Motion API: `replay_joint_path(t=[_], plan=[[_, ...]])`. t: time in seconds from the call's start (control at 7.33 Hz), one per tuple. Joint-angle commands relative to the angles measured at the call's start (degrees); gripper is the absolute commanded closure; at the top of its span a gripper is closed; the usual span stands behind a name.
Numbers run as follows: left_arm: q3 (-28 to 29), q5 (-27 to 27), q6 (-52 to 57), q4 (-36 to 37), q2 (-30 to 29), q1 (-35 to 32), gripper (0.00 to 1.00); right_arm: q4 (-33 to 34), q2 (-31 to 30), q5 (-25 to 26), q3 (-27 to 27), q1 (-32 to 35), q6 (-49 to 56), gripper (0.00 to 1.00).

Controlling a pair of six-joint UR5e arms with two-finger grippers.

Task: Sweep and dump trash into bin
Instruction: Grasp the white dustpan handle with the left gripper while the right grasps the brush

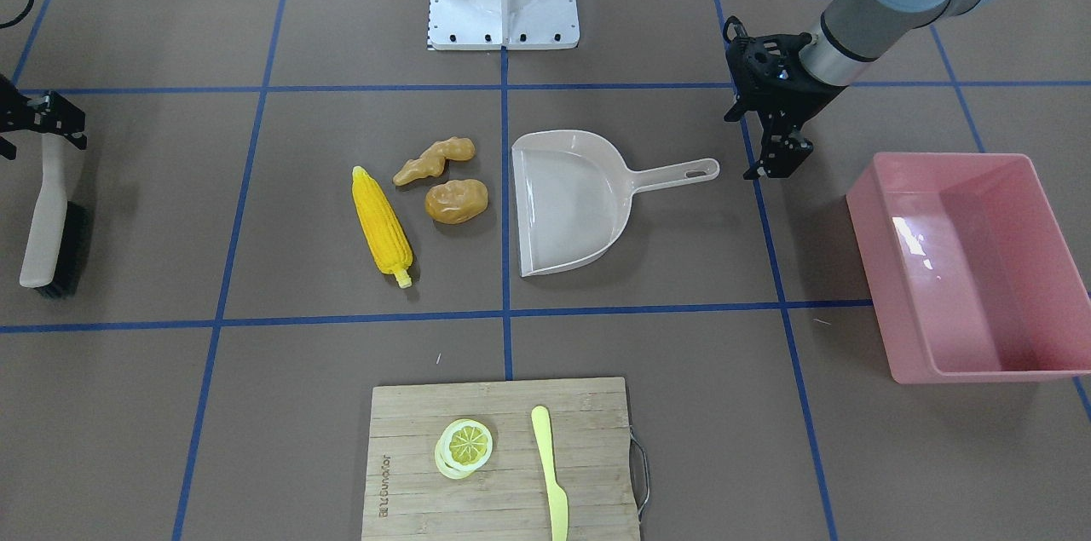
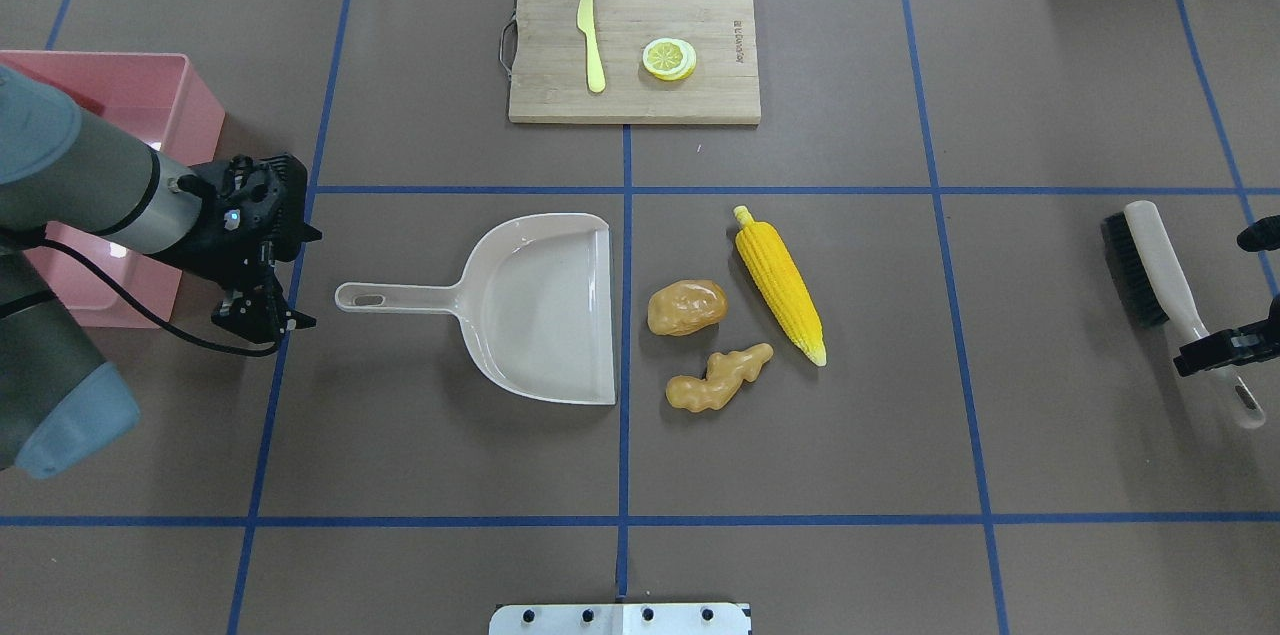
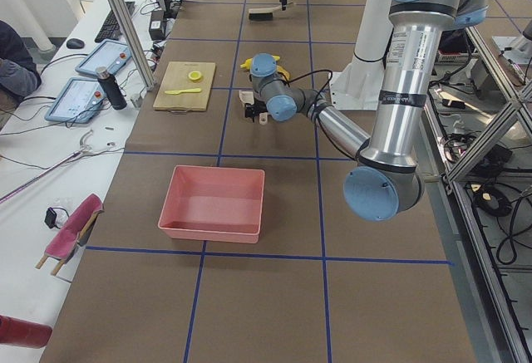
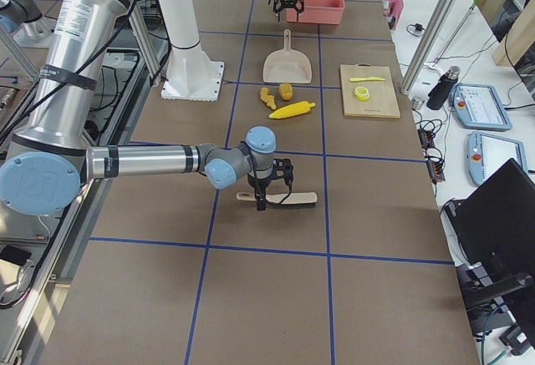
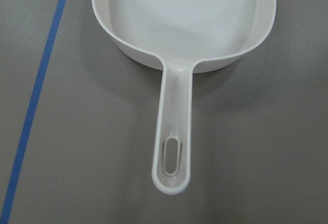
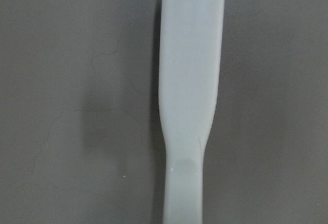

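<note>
Barely begun: corn cob, potato and ginger root sit unswept beside the dustpan, and the pink bin is empty. Left pincer gapes, holding nothing. Right pincer straddles the brush; I cannot tell whether it is clamped.

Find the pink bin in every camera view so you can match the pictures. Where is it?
Front-facing: pink bin at right edge.
Overhead: bin upper left, partly behind the left arm.
Exterior left: bin lower centre, near camera.
Exterior right: bin top centre, far end.
Left wrist: not in it.
Right wrist: not in it.
Shared landmark: wooden cutting board, in all four exterior views.
</note>
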State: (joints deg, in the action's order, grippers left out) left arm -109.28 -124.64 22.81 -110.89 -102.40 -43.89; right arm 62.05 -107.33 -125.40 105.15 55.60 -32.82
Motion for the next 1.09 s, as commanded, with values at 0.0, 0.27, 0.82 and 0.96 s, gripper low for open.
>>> replay_joint_path(t=[0.0,0.27,0.82,0.96], plan=[[1.88,0.97,1.45,-0.47,-3.06,1.79,0.01,0.0,0.01,-0.28,-0.48,-0.05,-0.14,0.33],[1.89,1.16,1.44,-1.52,-2.45,2.06,0.01,0.0,0.1,-0.9,-1.0,-0.14,-0.14,0.44],[3.73,1.07,0.74,-2.14,-3.07,2.23,0.01,0.0,0.19,-0.99,-1.18,-0.14,0.12,1.0],[3.9,1.16,0.65,-1.88,-3.15,2.32,0.01,0.0,0.36,-1.16,-0.57,-0.14,0.47,1.0]])
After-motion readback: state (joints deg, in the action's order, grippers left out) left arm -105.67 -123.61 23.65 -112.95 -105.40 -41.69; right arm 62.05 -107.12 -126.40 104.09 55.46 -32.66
